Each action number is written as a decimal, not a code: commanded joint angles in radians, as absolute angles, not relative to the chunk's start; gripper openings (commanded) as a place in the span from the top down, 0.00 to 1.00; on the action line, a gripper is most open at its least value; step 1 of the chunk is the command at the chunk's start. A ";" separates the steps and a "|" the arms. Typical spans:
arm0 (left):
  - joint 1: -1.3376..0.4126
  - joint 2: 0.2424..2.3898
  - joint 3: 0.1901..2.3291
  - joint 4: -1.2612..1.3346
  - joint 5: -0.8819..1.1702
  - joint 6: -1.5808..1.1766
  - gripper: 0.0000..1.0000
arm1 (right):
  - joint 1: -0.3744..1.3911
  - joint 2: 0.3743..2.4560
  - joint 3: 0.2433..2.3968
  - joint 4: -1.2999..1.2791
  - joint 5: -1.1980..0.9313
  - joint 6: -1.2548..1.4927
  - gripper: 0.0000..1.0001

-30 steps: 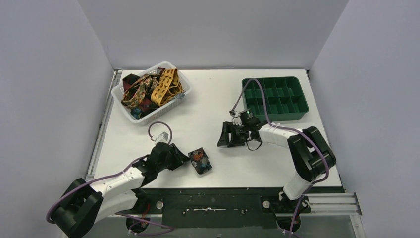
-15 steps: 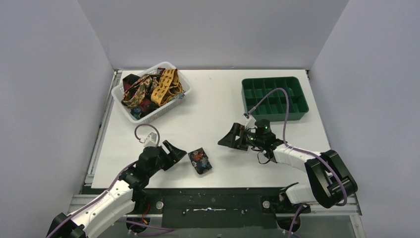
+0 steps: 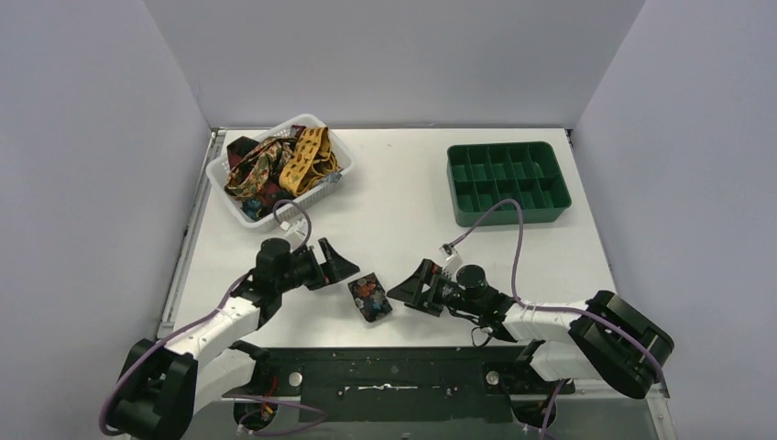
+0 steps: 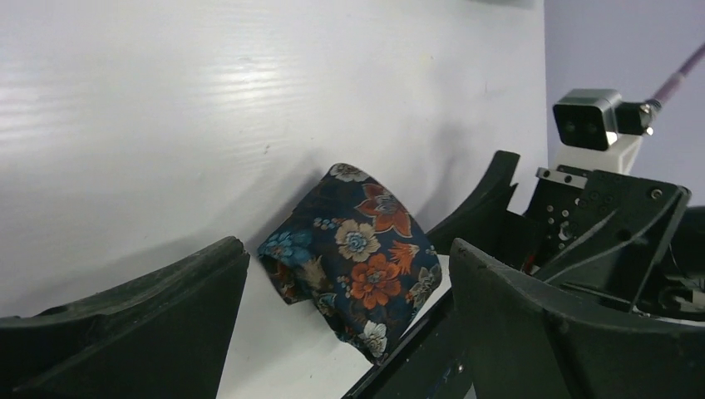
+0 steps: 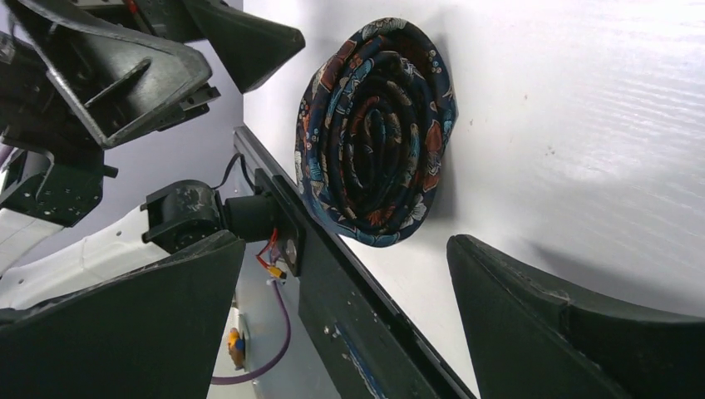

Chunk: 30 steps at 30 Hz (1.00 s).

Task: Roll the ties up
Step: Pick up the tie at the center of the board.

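Light falls soft and even from above, so the white table [image 3: 403, 183] is bright with only faint shadows. Through the left wrist camera a streaky sheen crosses the tabletop (nearly washed out), and the near fingers [image 4: 125, 324] are black and slightly blurred. In the right wrist view, the rolled tie [image 5: 374, 133] is sharp, with a grey shadow beside it.

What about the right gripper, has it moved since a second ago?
Yes. The right gripper drew away from the green tray, down the view and left, now beside the tie.
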<state>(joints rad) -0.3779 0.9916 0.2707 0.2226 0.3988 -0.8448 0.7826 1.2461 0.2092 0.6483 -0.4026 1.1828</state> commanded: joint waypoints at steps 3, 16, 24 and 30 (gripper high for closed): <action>-0.371 1.137 0.395 0.382 0.598 -0.628 0.11 | 0.821 1.345 0.222 0.858 -0.341 1.285 0.00; -0.381 1.418 0.496 0.440 0.736 -0.545 0.13 | 0.836 1.582 0.308 0.966 -0.448 1.337 0.06; -0.396 1.530 0.498 0.504 0.787 -0.562 0.19 | 0.814 1.700 0.329 1.048 -0.494 1.396 0.20; -0.396 1.579 0.459 0.614 0.829 -0.625 0.22 | 0.793 1.824 0.340 1.232 -0.550 1.441 0.48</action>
